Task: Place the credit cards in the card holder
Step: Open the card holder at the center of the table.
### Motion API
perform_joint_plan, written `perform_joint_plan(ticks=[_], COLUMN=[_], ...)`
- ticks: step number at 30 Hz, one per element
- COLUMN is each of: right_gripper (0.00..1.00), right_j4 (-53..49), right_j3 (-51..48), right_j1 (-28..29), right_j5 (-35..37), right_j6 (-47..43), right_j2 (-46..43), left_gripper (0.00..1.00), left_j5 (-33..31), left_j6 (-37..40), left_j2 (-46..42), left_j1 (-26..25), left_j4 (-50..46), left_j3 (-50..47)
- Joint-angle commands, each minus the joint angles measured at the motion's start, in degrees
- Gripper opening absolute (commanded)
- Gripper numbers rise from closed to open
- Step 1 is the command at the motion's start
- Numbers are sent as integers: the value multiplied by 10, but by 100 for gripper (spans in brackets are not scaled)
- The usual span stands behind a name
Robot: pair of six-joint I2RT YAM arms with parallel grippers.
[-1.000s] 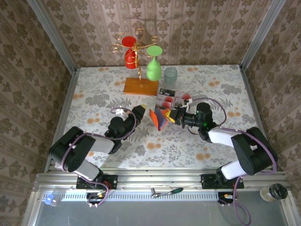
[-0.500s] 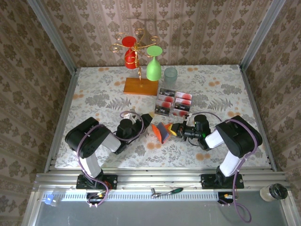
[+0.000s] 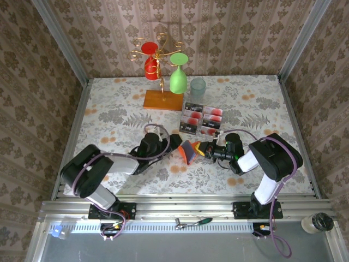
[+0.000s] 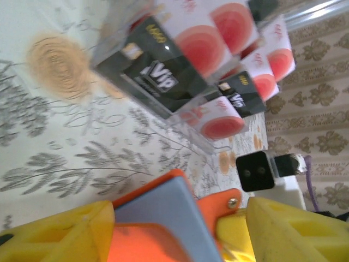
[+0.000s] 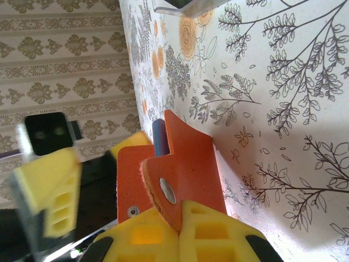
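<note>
Being pinched by the closed right gripper, the card holder is flanked by the left gripper's spread fingers.

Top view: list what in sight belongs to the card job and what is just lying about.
Job:
- credit cards
- card holder, pinched in the right tool

Lying about:
- glass rack with its red and green glasses
- clear tumbler
- small jar by the front rail

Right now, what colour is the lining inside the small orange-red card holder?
Grey-blue card holder lining, clearest in left wrist view.
</note>
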Motion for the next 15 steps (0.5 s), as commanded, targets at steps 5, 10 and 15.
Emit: perform_joint_plan(ticks=[5,10,15], right_gripper=[0,0,0], right_j4=[17,18,16], right_j3=[-2,-3,-4], right_j1=[3,3,3], right_j5=[17,21,24], right_j6=[-8,-6,-7], right_j2=[5,8,8], left_gripper=[68,69,73], left_j5=[-58,-104,-160], left_j6=[135,168,182], left_j2=[-32,-1,13], left_j1=[-38,-71,-103], left_j4=[-362,-518,-607], left_j3=[142,230,273])
